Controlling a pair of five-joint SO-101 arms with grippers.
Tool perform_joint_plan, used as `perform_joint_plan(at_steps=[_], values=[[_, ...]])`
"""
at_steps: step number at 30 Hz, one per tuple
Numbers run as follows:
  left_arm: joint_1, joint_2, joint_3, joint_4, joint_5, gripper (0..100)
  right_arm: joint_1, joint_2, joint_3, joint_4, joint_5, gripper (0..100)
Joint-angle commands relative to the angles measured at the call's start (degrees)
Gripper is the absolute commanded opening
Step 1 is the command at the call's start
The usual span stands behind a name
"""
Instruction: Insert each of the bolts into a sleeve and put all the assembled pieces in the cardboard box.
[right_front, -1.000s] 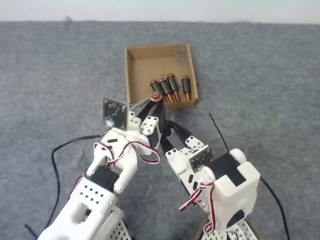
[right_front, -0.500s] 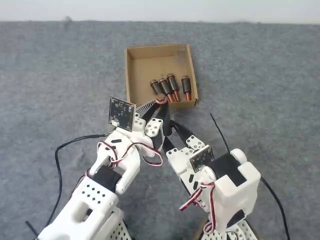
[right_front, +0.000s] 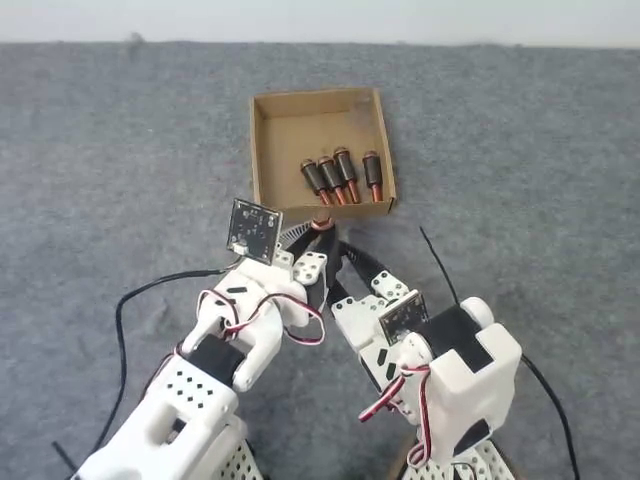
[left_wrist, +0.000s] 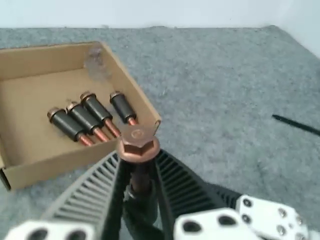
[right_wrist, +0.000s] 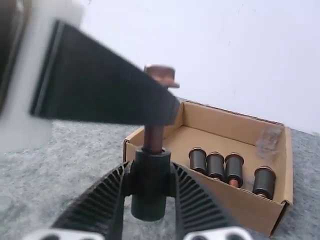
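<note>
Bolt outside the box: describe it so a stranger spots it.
Find the cardboard box on the grey carpet; outside its near wall the left pincer and right pincer meet. The bolt stands between them, copper hex head up. Unlike the four pieces lying in the box, it is gripped.

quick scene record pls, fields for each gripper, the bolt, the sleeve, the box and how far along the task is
left gripper: shut on the bolt, just below its hex head
right gripper: shut on the sleeve, held upright
bolt: copper, shank entering the sleeve's top, head well above it
sleeve: black, under the bolt
cardboard box: open, on the grey mat, just beyond both grippers
assembled pieces: four, side by side by the box's near wall
task state: fifth bolt partly inserted, not yet in the box
</note>
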Motion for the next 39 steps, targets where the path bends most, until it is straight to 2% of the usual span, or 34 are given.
perform_joint_plan(at_steps=[1, 11, 18, 20, 39], values=[[-1.05, 0.09, 1.36, -0.26, -0.62, 1, 1.98, -3.3, 1.58, -1.89, 0.7, 0.7], [-0.88, -0.09, 4.88, -0.26, -0.88, 2, 2.07, -3.38, 1.49, -1.89, 0.7, 0.7], [-1.32, -0.18, 5.93, -1.76, -0.79, 20, 2.07, -3.38, 1.49, -1.89, 0.7, 0.7], [-1.32, -0.18, 5.93, -1.76, -0.7, 23, 2.07, -3.38, 1.49, -1.89, 0.7, 0.7], [-1.32, -0.44, 3.3, -1.67, -0.7, 22, 2.15, -2.95, 0.62, -1.89, 0.79, 0.7]])
